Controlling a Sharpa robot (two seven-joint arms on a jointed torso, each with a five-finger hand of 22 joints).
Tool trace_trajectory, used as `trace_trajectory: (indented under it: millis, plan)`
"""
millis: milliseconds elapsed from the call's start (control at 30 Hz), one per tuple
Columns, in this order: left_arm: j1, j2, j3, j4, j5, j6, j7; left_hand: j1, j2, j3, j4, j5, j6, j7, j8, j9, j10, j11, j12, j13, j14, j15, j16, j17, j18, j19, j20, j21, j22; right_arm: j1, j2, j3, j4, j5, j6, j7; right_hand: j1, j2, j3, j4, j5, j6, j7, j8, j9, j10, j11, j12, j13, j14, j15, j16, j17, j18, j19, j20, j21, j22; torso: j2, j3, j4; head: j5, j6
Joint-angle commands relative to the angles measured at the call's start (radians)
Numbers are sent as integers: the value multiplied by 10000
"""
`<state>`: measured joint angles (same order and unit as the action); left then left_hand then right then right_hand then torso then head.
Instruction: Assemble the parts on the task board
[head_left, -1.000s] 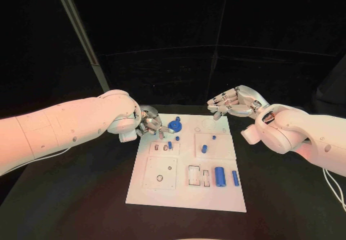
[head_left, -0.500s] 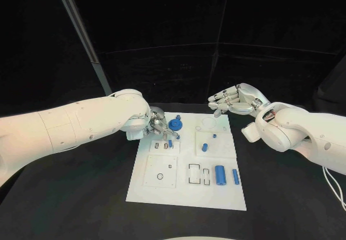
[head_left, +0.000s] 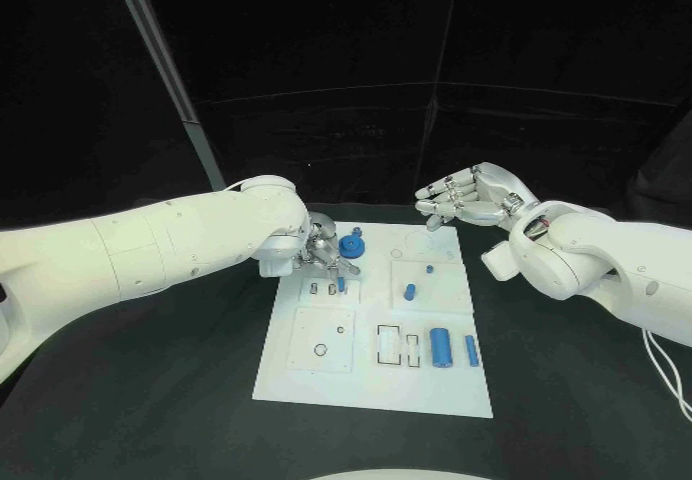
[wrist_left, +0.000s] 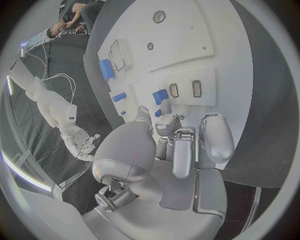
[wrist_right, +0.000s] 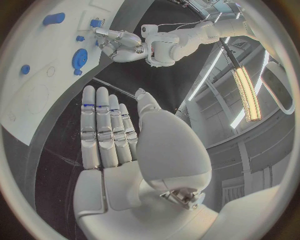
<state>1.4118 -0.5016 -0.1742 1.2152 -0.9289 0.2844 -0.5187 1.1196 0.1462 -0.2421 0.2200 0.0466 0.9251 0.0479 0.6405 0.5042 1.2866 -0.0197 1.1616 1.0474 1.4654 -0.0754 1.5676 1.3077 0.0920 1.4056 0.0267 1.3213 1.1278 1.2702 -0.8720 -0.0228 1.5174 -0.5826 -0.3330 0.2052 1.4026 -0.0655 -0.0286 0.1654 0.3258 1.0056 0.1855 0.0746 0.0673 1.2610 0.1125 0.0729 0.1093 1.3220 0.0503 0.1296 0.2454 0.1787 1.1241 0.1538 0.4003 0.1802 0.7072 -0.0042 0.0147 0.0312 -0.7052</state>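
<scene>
Task board on the black counter, both hands at its far end.

Near edge of the task board (head_left: 368, 385) lies bare; mid-frame sit two blue cylinders (head_left: 440, 349). Farther up, the left hand (head_left: 320, 252) hovers over the slots beside the blue gear (head_left: 352, 247); the right hand (head_left: 473, 198) hovers empty, fingers (wrist_right: 100, 125) extended.

task board (head_left: 368, 375): I counted one
hands: I saw two, left hand (head_left: 320, 255), right hand (head_left: 473, 198)
blue parts: I counted roughly eight
</scene>
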Motion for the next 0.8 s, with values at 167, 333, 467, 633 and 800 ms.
trace_trajectory:
  millis: [167, 333, 467, 633, 800]
  plan:
    - [13, 58, -3, -47, -185, 342, -100, 203, -8, 99, -185, 19, -143, 8, 130, 157, -35, -16, -8, 10, 1054, -73, 32, 2631, -90, -23, -3, 38, 73, 21, 34, 5, -31, 51, -80, 10, -43, -26, -81, -5, 54, -84, 8, 12, 9, -82, 13, -68, -18, -56, 54, -41, -16, 27, 3, 51, -60, -23, -6, 5, -5, -1, -40]
    - [12, 77, -5, -72, -201, 415, -109, 278, -12, 160, -287, 19, -187, 5, 185, 241, -26, -18, 5, 26, 1054, -75, 32, 2631, -97, -12, -3, 64, 121, 21, 52, 4, -55, 51, -77, -3, -46, -23, -87, -5, 61, -91, 11, 13, 9, -91, 17, -68, -21, -61, 57, -48, -17, 27, 0, 54, -69, -28, 0, 8, -5, -4, -65]
    - [10, 105, -5, -100, -212, 449, -113, 305, -16, 184, -330, 19, -202, 3, 207, 275, -23, -20, 10, 31, 1054, -76, 32, 2631, -102, -3, -4, 81, 151, 21, 69, 4, -70, 51, -68, -8, -46, -23, -87, -5, 61, -91, 11, 13, 9, -91, 17, -68, -21, -61, 57, -48, -17, 27, 0, 54, -69, -28, 1, 8, 1, -10, -89]
    - [1, 178, -8, -153, -218, 507, -119, 385, -30, 249, -446, 19, -239, 0, 254, 352, -17, -24, 15, 39, 1054, -79, 32, 2631, -103, -4, -6, 91, 169, 21, 101, 4, -95, 51, -51, -11, -53, -5, -97, 1, 78, -104, 18, 16, 10, -106, 23, -65, -25, -72, 64, -62, -17, 27, -5, 61, -88, -40, -2, 7, -1, -16, -108]
    - [-12, 221, -25, -169, -291, 549, -125, 514, -12, 379, -609, 20, -291, -4, 299, 441, -8, -29, 27, 58, 1054, -83, 32, 2631, -108, 1, -9, 110, 205, 21, 116, 4, -115, 51, -43, -17, -54, 8, -98, 3, 89, -110, 20, 18, 10, -113, 26, -64, -27, -76, 67, -68, -18, 27, -6, 64, -98, -46, -4, 3, -1, -23, -139]
